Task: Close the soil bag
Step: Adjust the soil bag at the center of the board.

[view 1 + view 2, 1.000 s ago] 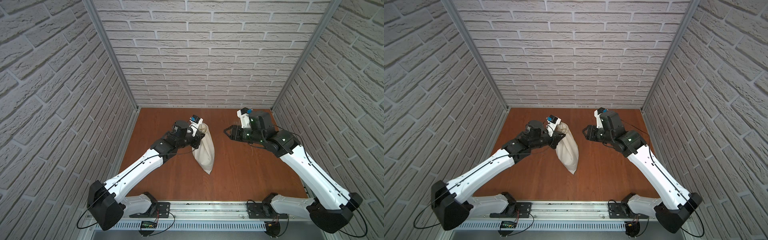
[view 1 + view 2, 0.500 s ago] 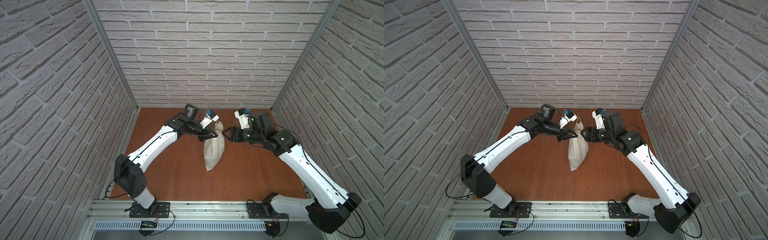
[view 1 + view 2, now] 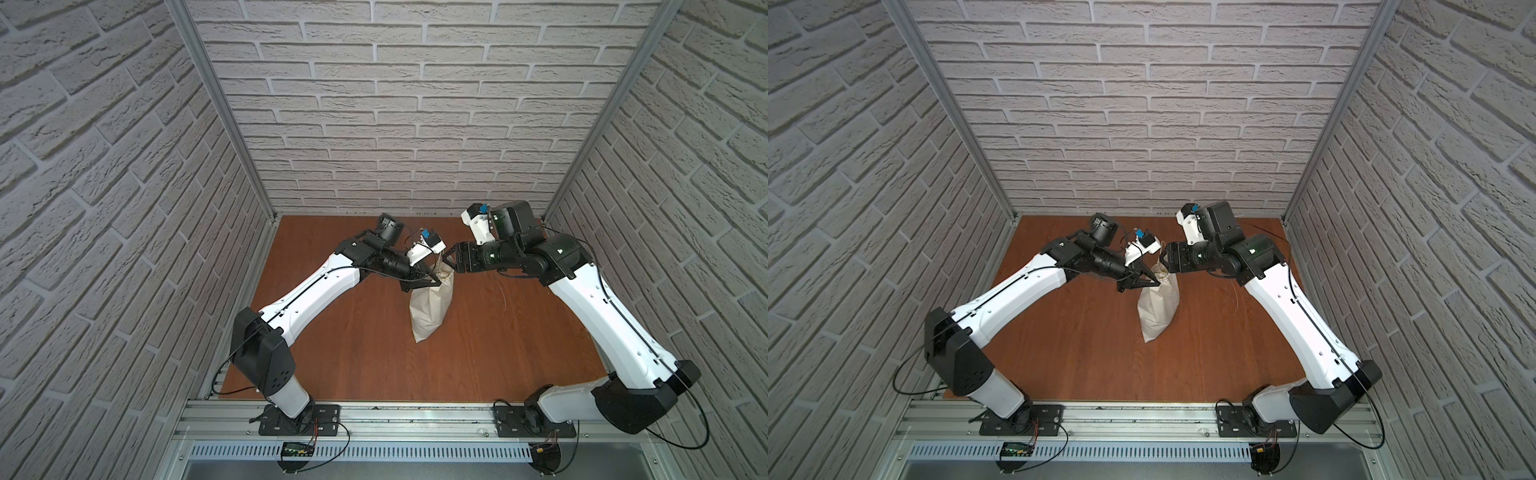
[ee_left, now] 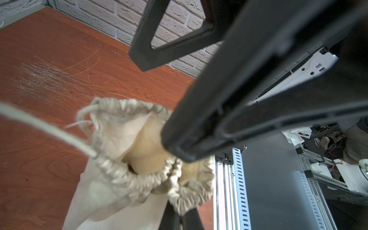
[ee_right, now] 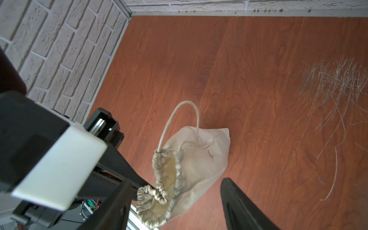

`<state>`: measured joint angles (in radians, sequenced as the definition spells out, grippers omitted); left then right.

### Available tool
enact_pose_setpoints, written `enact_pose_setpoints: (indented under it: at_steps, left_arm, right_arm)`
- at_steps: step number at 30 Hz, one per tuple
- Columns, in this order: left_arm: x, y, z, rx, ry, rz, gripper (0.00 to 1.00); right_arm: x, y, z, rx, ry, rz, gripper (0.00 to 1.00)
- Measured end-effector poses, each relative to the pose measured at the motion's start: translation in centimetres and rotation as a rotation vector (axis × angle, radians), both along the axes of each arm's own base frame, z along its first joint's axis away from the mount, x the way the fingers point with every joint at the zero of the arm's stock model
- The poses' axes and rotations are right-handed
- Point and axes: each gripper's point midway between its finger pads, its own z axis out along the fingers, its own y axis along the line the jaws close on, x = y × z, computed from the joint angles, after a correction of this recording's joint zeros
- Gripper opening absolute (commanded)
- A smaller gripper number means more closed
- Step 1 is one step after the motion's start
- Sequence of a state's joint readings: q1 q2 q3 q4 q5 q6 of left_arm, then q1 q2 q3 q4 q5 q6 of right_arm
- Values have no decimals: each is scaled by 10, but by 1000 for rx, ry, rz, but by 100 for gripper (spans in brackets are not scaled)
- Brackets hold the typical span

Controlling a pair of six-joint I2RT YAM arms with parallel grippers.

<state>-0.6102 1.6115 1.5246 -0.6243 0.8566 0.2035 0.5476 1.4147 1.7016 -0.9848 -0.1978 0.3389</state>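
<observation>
The soil bag [image 3: 430,309] [image 3: 1158,309] is a cream cloth sack hanging mid-table from its gathered rim. My left gripper [image 3: 436,282] [image 3: 1156,284] is shut on that rim, and the pinched frill [image 4: 191,191] shows in the left wrist view. The bag's mouth [image 5: 169,173] is partly open. A cord loop [image 5: 179,111] stands up from the neck. My right gripper [image 3: 448,259] [image 3: 1165,259] is open just right of the mouth. In the right wrist view its fingers [image 5: 231,191] straddle the rim without touching it.
Pale scratches and loose fibres [image 5: 334,83] mark the wooden table [image 3: 353,353] to the right of the bag. Brick walls close in the left, back and right. The aluminium rail [image 3: 395,415] with both arm bases runs along the front.
My left arm has carried the bag from left of centre toward the middle. The right gripper has opened wider and now sits at the bag's mouth.
</observation>
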Motion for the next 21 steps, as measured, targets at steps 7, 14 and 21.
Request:
enact_pose_setpoints:
  at_steps: [7, 14, 21]
  left_arm:
    - [-1, 1, -1, 3, -3, -4, 0]
    - [-2, 1, -1, 4, 0, -5, 0]
    - [-7, 8, 1, 4, -15, 24, 88]
  right_arm:
    - [-1, -7, -13, -83, 40, 3, 59]
    - [14, -1, -26, -136, 76, 13, 50]
    - [23, 6, -31, -135, 99, 10, 3]
